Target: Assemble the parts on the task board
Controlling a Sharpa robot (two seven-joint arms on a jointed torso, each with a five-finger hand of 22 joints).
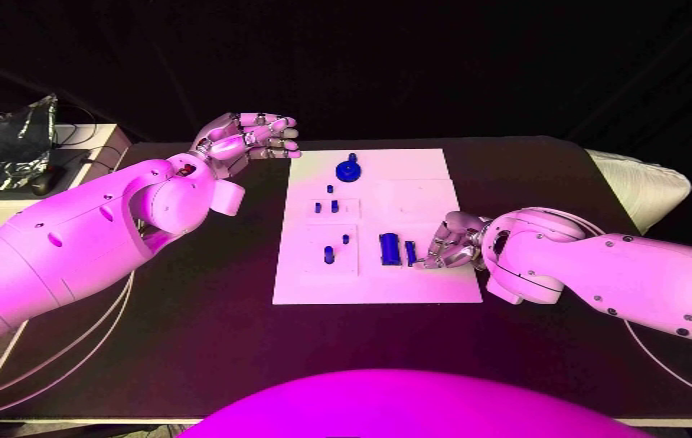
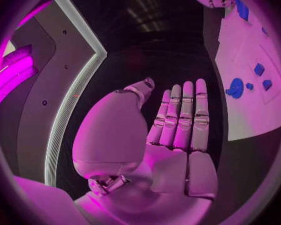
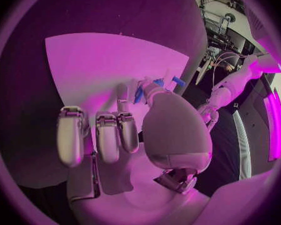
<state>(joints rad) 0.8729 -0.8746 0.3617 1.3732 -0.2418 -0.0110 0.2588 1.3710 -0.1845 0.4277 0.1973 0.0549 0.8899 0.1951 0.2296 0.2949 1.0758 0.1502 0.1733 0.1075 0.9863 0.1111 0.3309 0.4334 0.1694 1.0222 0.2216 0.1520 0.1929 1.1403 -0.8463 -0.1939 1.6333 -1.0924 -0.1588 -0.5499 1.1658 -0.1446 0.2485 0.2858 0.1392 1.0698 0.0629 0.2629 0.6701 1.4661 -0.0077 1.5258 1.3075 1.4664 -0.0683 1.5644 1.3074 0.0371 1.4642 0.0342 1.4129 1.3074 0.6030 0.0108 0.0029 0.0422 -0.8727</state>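
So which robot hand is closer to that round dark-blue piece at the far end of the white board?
Left. The left robot hand hovers just beyond the board's far left corner, beside the round dark-blue piece; the right robot hand is at the near right edge.

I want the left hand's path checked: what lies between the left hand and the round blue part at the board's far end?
In the head view, only bare black table and white board separate the left hand from the round blue part.

No text, label, brand, number or sign can be read on anything in these views.
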